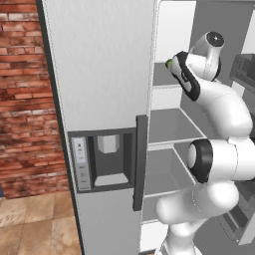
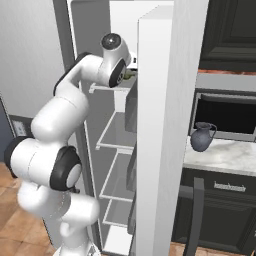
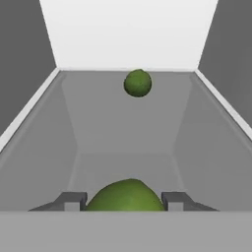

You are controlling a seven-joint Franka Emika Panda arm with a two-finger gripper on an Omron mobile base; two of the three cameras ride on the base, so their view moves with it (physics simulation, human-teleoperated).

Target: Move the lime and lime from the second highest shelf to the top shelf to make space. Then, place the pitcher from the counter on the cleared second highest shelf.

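Gripping one lime point(image 3: 126, 196), the gripper point(image 3: 125, 201) is half closed above the top shelf point(image 3: 123, 128). A second lime point(image 3: 138, 82) is seen far back. The pitcher point(image 2: 202, 136) is left on the counter point(image 2: 225, 155), right.

1. The white arm point(image 1: 219, 149) is rising from the lower right of the frame and reaching into the open fridge.
2. A green lime point(image 1: 169, 63) is peeking out at the arm's wrist, upper right of centre, above a grey shelf point(image 1: 167, 124).
3. The closed fridge door point(image 1: 99, 64) with its dispenser point(image 1: 102, 159) is filling the centre; a brick wall point(image 1: 25, 99) is standing at left.
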